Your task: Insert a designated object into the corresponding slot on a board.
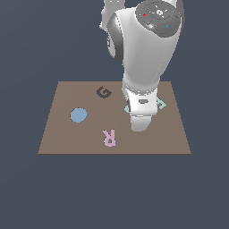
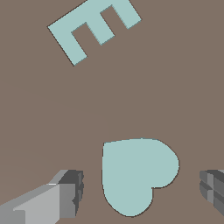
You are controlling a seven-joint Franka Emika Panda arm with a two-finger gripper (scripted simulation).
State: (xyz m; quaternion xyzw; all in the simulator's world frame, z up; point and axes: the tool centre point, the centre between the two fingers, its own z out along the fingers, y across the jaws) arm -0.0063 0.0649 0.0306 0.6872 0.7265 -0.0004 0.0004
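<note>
The pale teal heart (image 2: 135, 175) lies flat on the brown board (image 2: 175, 87). My gripper (image 2: 142, 192) is open, with one finger (image 2: 65, 197) on each side of the heart and a gap between each finger and the heart. A thin dark line runs along part of the heart's edge. No separate dark heart cutout shows in either view, and I cannot tell whether the heart lies in the slot. In the exterior view the arm's hand (image 1: 142, 112) hangs low over the board (image 1: 67, 134) and hides the heart except for a teal sliver (image 1: 127, 108).
On the board are a dark letter G (image 1: 103, 92), a blue disc (image 1: 78, 115), a pink letter R (image 1: 109, 137) and a pale teal letter E (image 1: 162, 103). The E also shows in the wrist view (image 2: 94, 26), a short way from the heart.
</note>
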